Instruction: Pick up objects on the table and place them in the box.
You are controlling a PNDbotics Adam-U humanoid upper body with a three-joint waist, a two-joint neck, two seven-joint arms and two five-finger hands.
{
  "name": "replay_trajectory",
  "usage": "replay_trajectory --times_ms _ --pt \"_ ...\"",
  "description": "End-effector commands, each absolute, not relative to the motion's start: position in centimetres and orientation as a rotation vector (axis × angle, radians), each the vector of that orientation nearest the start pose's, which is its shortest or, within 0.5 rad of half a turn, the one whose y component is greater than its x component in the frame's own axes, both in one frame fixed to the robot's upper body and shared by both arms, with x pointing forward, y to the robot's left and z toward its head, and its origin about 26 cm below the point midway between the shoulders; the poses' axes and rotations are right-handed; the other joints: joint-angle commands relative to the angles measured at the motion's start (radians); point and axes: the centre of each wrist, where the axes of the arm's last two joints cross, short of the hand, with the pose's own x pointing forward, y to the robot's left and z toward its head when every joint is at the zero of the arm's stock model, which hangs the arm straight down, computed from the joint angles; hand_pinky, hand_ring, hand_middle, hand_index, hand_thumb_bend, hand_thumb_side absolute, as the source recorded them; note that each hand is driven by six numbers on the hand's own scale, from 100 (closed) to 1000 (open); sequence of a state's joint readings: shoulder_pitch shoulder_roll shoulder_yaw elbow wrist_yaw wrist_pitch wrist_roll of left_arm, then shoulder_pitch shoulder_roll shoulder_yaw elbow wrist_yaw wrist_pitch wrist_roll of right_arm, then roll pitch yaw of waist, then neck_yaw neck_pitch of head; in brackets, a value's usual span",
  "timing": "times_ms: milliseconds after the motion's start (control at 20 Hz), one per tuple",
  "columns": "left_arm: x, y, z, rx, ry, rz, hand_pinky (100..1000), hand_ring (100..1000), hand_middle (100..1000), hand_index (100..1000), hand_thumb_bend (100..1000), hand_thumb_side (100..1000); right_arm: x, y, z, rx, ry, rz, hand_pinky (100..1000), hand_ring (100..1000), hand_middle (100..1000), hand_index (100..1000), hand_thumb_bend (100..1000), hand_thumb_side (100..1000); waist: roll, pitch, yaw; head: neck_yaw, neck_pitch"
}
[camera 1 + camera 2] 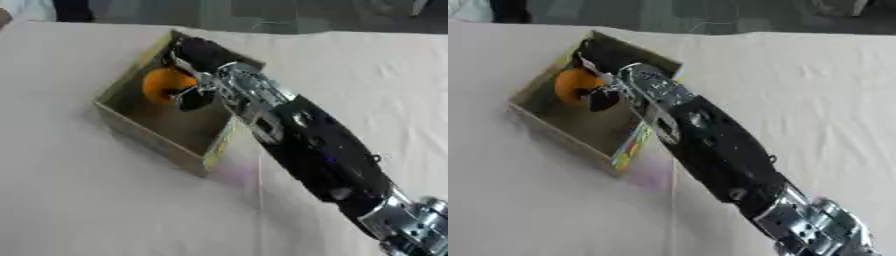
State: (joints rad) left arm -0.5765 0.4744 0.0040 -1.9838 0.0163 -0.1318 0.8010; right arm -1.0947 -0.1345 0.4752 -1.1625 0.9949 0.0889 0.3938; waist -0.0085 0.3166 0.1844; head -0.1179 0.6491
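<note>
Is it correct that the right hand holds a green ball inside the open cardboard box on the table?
Not quite: the ball is orange, not green, as the left eye view shows. The rest stands: the right hand holds it inside the open cardboard box on the table.

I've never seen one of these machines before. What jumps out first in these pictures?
A big black and silver robot arm cuts across from the lower right up to a cardboard box on the pale table. Its right robot hand reaches down into the box, fingers curled around a bright orange ball, the one vivid spot of colour.
</note>
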Motion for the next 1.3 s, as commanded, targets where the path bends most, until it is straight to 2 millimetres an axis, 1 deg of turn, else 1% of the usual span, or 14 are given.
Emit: replay_trajectory --times_ms 50,100,150,250,300,550,700,900,1050,1100,1200,1300 --pt "30.8 25.4 30.0 -0.523 3.348 -0.623 794 777 749 899 100 923 42.6 -4.4 25.8 -0.948 -1.641 1.790 808 915 844 821 100 674 0.006 -0.019 -0.001 0.003 0.006" --pt "30.8 25.5 30.0 -0.524 3.347 -0.624 794 777 749 899 100 923 42.5 -4.5 26.1 -0.955 -1.620 1.803 821 930 860 837 100 714 0.006 -0.019 -0.002 0.003 0.007" --pt "30.8 25.5 30.0 -0.525 3.347 -0.624 794 777 749 899 100 923 42.5 -4.6 26.4 -0.962 -1.606 1.812 830 939 870 845 100 733 0.006 -0.020 -0.002 0.004 0.007" --pt "30.8 25.5 30.0 -0.526 3.347 -0.624 794 777 749 899 100 923 42.3 -4.7 26.9 -0.970 -1.591 1.822 830 939 870 845 100 733 0.006 -0.020 -0.003 0.005 0.008" --pt "30.8 25.5 29.9 -0.530 3.348 -0.624 794 777 749 900 100 923 42.2 -5.0 27.7 -0.989 -1.602 1.812 874 973 903 898 270 848 0.006 -0.023 -0.005 0.008 0.011" --pt "30.8 25.7 29.7 -0.548 3.349 -0.624 793 778 749 900 100 922 41.3 -7.0 32.0 -1.058 -1.667 1.747 880 975 904 908 320 875 0.006 -0.032 -0.012 0.020 0.020" --pt "30.7 25.8 29.7 -0.555 3.349 -0.624 793 778 749 900 100 922 40.5 -8.0 33.7 -1.062 -1.710 1.701 880 971 899 909 316 883 0.007 -0.036 -0.016 0.023 0.028" --pt "30.7 25.9 29.5 -0.567 3.349 -0.627 793 778 749 900 100 922 39.0 -9.8 35.9 -1.040 -1.813 1.590 878 958 887 912 296 908 0.012 -0.039 -0.022 0.016 0.040" --pt "30.7 26.0 29.4 -0.581 3.350 -0.633 793 778 749 900 100 922 37.5 -11.9 37.6 -1.043 -1.920 1.460 875 944 872 908 190 942 0.016 -0.040 -0.029 -0.001 0.046" --pt "30.7 26.1 29.4 -0.586 3.349 -0.635 793 778 749 900 100 922 36.8 -12.7 38.2 -1.044 -1.962 1.405 871 937 865 904 111 919 0.017 -0.040 -0.032 -0.006 0.047" --pt "30.7 26.2 29.3 -0.595 3.349 -0.637 793 779 749 900 100 922 35.6 -14.2 39.0 -1.045 -2.055 1.276 862 925 851 893 100 891 0.020 -0.042 -0.038 -0.017 0.048" --pt "30.7 26.3 29.2 -0.603 3.348 -0.639 793 779 749 900 100 922 34.3 -15.7 39.6 -0.998 -2.172 1.120 847 909 832 887 100 884 0.024 -0.044 -0.045 -0.027 0.047"
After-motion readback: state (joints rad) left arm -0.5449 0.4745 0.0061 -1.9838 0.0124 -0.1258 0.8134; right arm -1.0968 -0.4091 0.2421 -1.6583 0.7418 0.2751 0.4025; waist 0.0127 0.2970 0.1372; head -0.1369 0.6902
